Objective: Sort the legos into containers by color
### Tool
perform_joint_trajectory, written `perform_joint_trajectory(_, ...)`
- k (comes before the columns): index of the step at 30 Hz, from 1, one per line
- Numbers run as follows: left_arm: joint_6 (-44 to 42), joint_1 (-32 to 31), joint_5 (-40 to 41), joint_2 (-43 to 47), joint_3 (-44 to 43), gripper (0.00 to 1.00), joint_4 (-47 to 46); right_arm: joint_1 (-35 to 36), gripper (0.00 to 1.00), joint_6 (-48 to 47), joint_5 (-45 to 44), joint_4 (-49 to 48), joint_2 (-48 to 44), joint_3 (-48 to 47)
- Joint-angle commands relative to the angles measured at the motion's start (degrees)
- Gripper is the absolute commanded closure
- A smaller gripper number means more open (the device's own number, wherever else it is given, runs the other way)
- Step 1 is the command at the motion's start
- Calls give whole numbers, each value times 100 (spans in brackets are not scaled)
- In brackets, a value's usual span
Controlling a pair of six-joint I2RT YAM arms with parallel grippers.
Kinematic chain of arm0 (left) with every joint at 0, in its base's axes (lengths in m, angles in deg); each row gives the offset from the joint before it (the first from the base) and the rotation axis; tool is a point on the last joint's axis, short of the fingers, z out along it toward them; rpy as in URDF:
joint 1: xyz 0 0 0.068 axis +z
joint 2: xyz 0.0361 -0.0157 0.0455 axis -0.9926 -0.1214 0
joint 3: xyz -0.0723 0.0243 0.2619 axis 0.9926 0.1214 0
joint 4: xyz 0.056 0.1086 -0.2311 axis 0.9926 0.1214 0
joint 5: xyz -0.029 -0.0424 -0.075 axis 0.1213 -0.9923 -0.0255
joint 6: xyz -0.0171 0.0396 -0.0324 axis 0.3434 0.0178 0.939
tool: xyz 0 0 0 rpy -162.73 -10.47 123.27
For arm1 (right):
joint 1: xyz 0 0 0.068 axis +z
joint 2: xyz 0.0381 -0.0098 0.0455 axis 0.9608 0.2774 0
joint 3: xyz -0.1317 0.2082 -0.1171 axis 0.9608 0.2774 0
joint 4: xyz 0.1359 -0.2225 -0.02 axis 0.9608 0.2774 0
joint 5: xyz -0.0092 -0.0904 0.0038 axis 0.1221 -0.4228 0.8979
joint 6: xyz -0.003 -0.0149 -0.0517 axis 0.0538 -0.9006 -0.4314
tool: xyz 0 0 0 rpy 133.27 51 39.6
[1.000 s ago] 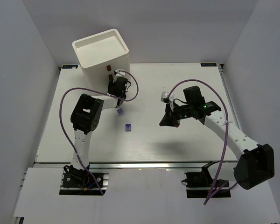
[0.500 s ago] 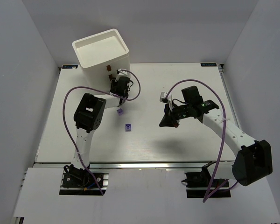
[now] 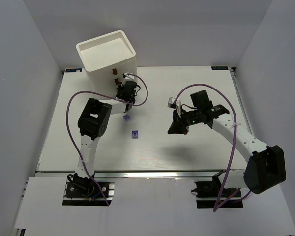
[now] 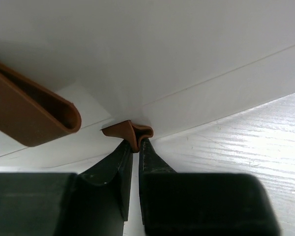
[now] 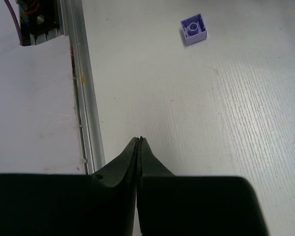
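Observation:
The white drawer unit [image 3: 109, 59] with a tray top stands at the back left. My left gripper [image 3: 120, 84] is at its front, shut on the small brown handle [image 4: 129, 132] of a low drawer [image 4: 221, 91]; another brown handle [image 4: 34, 108] sits higher up to the left. Two light purple legos [image 3: 128, 117] [image 3: 134, 133] lie on the table in front of the unit. My right gripper [image 3: 173, 130] is shut and empty over the table's middle; one purple lego [image 5: 194, 29] lies well ahead of its tips [image 5: 139, 139]. No green legos are in view.
The table's metal edge rail [image 5: 83, 98] runs along the left of the right wrist view. Purple cables [image 3: 71, 105] loop above both arms. White walls enclose the table on three sides.
The left arm has edged slightly toward the drawer unit. The right arm has shifted a little. The legos have not moved.

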Motion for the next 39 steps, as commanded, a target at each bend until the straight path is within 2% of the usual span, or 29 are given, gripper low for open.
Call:
perform_joint_trajectory(1,15,23,-292,508,161,100,-352,21,100,-98,145,83,6,-274)
perform_joint_trajectory(15,199,-398,-1293,1791,1461,100,70,21,100,-98,40,135,164,-309)
perform_joint_trajectory(27,682,-750,-1172,2398,2086,100,368,-14,100,-80,-48,118,261,-309)
perform_joint_trajectory(28,744,-750,-997,2389,2034,91,421,-14,100,-80,-48,118,287,-300)
perform_joint_trajectory(29,753,-750,-900,2372,1981,67,509,4,100,-72,-48,126,305,-309)
perform_joint_trajectory(30,736,-698,-768,2250,1798,55,553,-5,100,-71,-39,135,314,-309)
perform_joint_trajectory(31,718,-697,-654,2179,1692,49,632,4,100,-80,-39,144,331,-318)
perform_joint_trajectory(36,770,-644,102,1389,936,36,808,12,100,-133,-22,223,375,-361)
perform_joint_trajectory(39,788,-592,463,888,365,33,975,21,100,-177,13,275,358,-388)
